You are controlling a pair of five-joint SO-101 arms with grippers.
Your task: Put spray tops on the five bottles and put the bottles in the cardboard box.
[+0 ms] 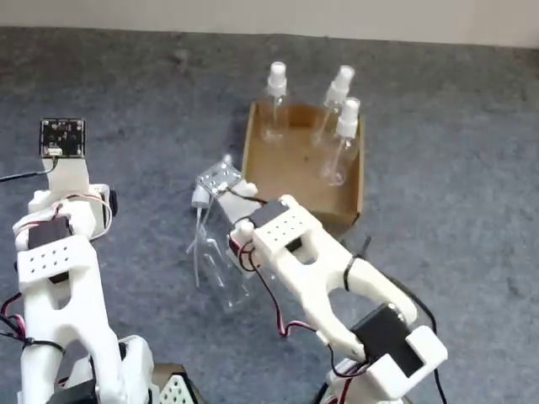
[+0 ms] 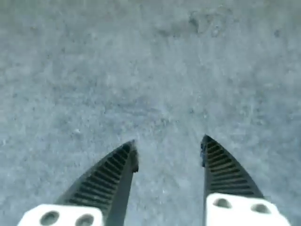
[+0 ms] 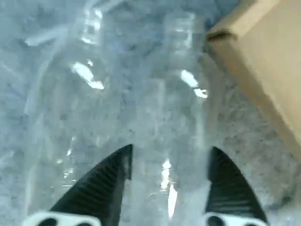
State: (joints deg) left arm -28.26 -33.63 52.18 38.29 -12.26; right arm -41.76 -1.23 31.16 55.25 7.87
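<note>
Just outside the cardboard box [image 1: 249, 156], beside its near corner, two clear bottles lie side by side on the grey carpet [image 1: 455, 126]: the nearer bottle [image 3: 184, 94] close to the box wall and the farther bottle [image 3: 80, 94] touching or almost touching it on the side away from the box. Over them hangs the right gripper [image 3: 171, 149], its two black ribbed fingers spread wide and holding nothing, with the body of the nearer bottle showing in the gap between them; whether the fingers touch the plastic cannot be told. Seen from the high view, the right arm [image 1: 337, 278] stretches past the box's near wall, and a loose white spray top [image 1: 200, 199] with a thin tube shows by the bottles, on the side of the arm's wrist away from the box; whether it sits on a bottle cannot be told. Inside the box stand three capped bottles, each with a white spray top: one bottle [image 1: 274, 109] in a far corner, and a leaning pair [image 1: 337, 139] toward the other far corner. Well apart from the box, beyond the loose bottles, the left gripper [image 2: 168, 141] hangs over bare carpet, fingers parted and empty.
</note>
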